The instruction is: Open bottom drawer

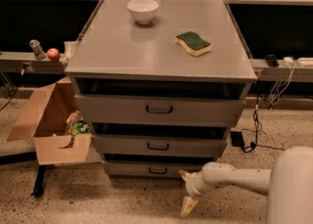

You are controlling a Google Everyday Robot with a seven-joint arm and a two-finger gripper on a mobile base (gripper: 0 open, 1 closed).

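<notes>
The bottom drawer is the slimmest grey front of the three, low near the floor, with a small dark loop handle at its centre. Its front looks pushed in. My gripper is on a white arm coming from the lower right. It hangs just in front of the drawer's right part, to the right of and slightly below the handle, touching nothing. Its two tan fingers are spread apart, one up near the drawer front and one down towards the floor.
The grey cabinet top carries a white bowl and a green-and-yellow sponge. An open cardboard box stands on the floor at the cabinet's left. Cables and a power brick lie at the right. Speckled floor lies in front.
</notes>
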